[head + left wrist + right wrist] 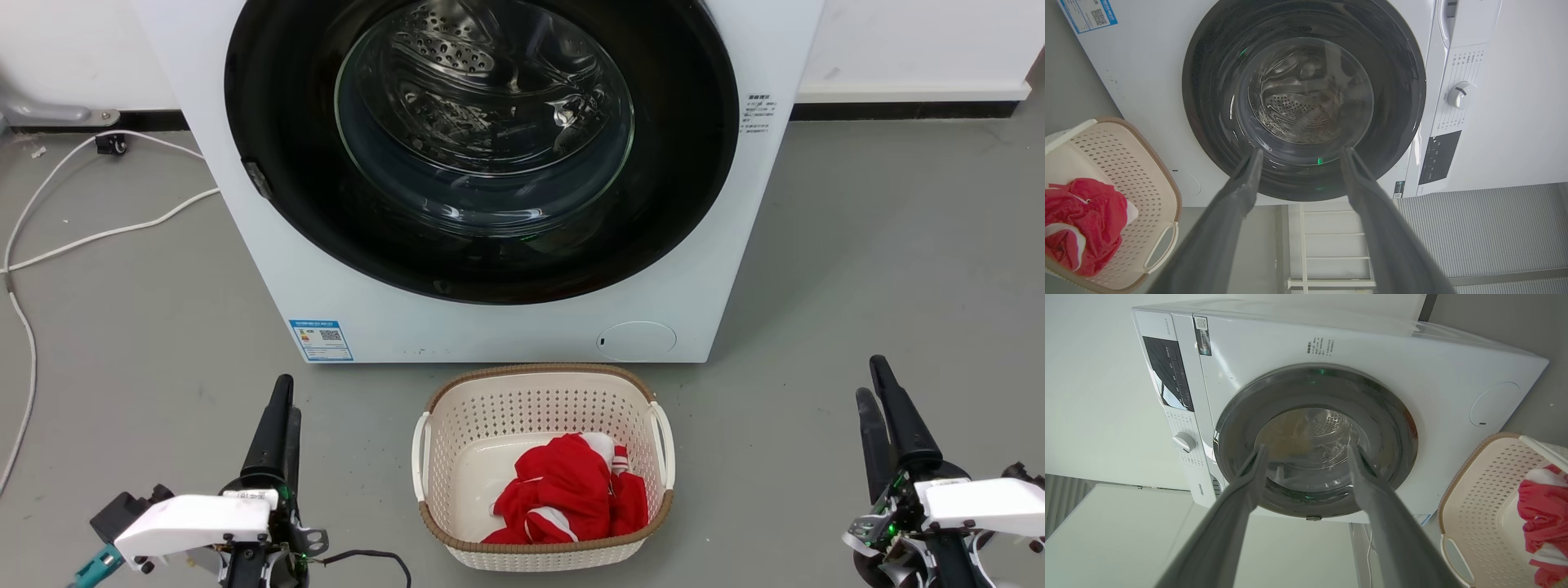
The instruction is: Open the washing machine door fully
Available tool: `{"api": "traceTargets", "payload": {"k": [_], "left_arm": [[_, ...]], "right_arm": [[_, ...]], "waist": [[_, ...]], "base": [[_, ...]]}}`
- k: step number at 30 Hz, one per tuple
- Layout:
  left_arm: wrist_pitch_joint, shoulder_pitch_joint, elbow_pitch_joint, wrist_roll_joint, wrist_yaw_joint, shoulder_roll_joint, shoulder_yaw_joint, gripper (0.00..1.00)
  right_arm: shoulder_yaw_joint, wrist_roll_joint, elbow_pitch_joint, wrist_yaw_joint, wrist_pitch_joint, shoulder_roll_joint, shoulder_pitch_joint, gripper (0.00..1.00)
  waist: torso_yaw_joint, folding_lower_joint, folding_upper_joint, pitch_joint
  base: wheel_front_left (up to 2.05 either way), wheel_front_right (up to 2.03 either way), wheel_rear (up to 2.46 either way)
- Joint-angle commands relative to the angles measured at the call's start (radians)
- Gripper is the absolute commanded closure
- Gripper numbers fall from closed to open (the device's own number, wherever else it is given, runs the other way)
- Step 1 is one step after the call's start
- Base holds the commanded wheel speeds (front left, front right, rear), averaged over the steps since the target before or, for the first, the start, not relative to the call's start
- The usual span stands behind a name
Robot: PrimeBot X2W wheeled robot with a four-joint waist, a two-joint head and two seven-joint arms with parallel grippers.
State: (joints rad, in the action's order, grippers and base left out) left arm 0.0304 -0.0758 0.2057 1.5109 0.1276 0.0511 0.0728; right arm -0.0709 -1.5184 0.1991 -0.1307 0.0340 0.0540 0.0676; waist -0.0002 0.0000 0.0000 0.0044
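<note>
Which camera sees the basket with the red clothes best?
The head view: the whole basket sits in front of the washing machine, with the red clothes inside. The left wrist view cuts it off at its lower left; the right wrist view cuts it off at its right edge.

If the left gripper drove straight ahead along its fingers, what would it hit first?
Probably the large round glossy black washing machine door, near its glass window's lower rim, which the left gripper frames in its wrist view; depth is unclear.
</note>
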Motion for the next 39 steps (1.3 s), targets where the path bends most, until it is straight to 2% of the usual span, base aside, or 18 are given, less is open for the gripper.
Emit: {"api": "traceTargets", "payload": {"k": [1,11,29,39], "left_arm": [[-0.012,-0.021,-0.033,-0.051,0.002,0.004,0.002,0.00],[-0.052,-0.023,-0.102,-0.282,0.002,0.003,-0.017,0.00],[-0.116,-0.002,-0.180,-0.650,-0.003,0.003,-0.029,0.00],[-0.143,0.007,-0.192,-0.806,-0.016,0.002,-0.034,0.00]], "right_arm": [[0.005,0.043,-0.035,0.000,-0.012,0.002,0.008,0.00],[0.009,0.271,-0.112,0.000,-0.053,0.001,-0.006,0.00],[0.046,0.800,-0.176,0.000,-0.118,0.000,-0.034,0.00],[0.045,0.964,-0.190,0.000,-0.131,-0.001,-0.045,0.00]], "waist": [[0.001,0.0000,0.0000,0.000],[0.003,0.0000,0.0000,-0.001],[0.004,0.0000,0.0000,-0.001],[0.003,0.0000,0.0000,0.000]], "base": [[0.00,0.00,0.00],[0.00,0.00,0.00],[0.00,0.00,0.00],[0.00,0.00,0.00]]}}
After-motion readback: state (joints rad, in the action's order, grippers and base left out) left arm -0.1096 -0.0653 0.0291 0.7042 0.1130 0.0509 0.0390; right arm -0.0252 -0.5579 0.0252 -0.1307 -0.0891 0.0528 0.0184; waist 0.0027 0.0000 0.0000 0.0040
